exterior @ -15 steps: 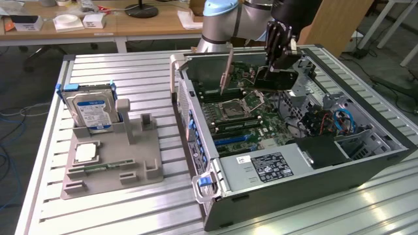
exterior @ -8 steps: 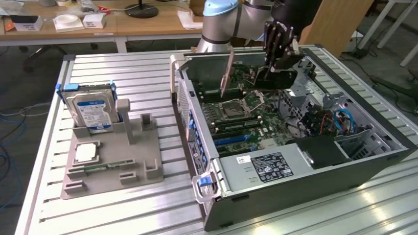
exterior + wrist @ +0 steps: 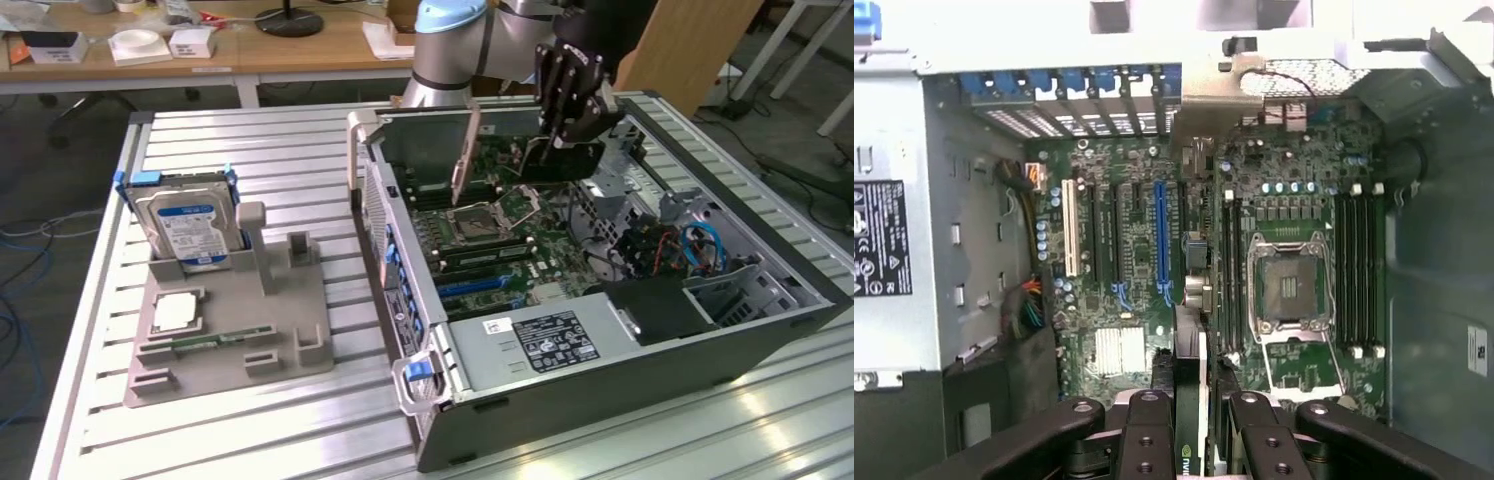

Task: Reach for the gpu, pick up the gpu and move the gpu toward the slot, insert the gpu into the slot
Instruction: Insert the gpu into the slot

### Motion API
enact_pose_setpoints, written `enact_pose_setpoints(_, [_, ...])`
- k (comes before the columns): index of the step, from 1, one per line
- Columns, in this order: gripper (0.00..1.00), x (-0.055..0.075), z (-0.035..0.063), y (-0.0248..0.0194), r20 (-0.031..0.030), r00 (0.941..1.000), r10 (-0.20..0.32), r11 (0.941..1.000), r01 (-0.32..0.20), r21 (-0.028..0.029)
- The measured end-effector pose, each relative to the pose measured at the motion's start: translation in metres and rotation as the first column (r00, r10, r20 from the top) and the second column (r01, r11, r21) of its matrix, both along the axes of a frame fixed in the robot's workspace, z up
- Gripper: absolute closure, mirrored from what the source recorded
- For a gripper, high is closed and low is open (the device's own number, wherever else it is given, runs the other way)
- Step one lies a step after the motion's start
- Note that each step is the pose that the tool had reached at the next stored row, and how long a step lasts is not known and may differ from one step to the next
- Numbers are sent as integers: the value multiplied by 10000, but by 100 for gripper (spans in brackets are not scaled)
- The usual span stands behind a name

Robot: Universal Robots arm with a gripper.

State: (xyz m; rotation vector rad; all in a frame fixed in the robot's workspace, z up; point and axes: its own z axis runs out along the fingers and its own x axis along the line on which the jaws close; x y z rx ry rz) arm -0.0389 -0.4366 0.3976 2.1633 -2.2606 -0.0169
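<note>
Overhead, the black, jointed metal gripper hangs over the open dark-grey sheet-metal computer case. Its fingers are drawn in and pinch the gpu, a thin, flat, dark circuit card, from both faces. The gap between them is no wider than the card.

In the wrist view the gpu appears edge-on as a narrow dark strip rising from between the matte black finger links, with a small green-white logo on the edge near the grip. In the exterior view it is a dark rectangular plate standing on edge just under the fingertips, level with the case's upper opening and above the green, densely populated motherboard. Whether it touches the board cannot be told.

The card's long axis runs parallel to the blue slot, a long plastic connector, and to the black slots beside it. It points towards the case wall lined with blue plastic clips. Its edge lies between the blue slot and the square silver-framed processor socket.

On the exterior view's left, well apart from the case, a silver hard drive with a blue-and-white label stands upright in a grey moulded holder on the ribbed aluminium table.
</note>
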Motion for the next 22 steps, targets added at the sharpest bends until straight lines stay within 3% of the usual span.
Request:
enact_pose_setpoints(3, [74,-1,-1,0,0,9996,279,9996,-279,2])
enact_pose_setpoints(11, [74,-23,-4,0,16,9996,279,9996,-279,0])
enact_pose_setpoints(19, [74,-41,-143,0,29,9995,317,9995,-317,1])
enact_pose_setpoints(22, [74,-59,-171,0,101,9992,385,9993,-385,-2])
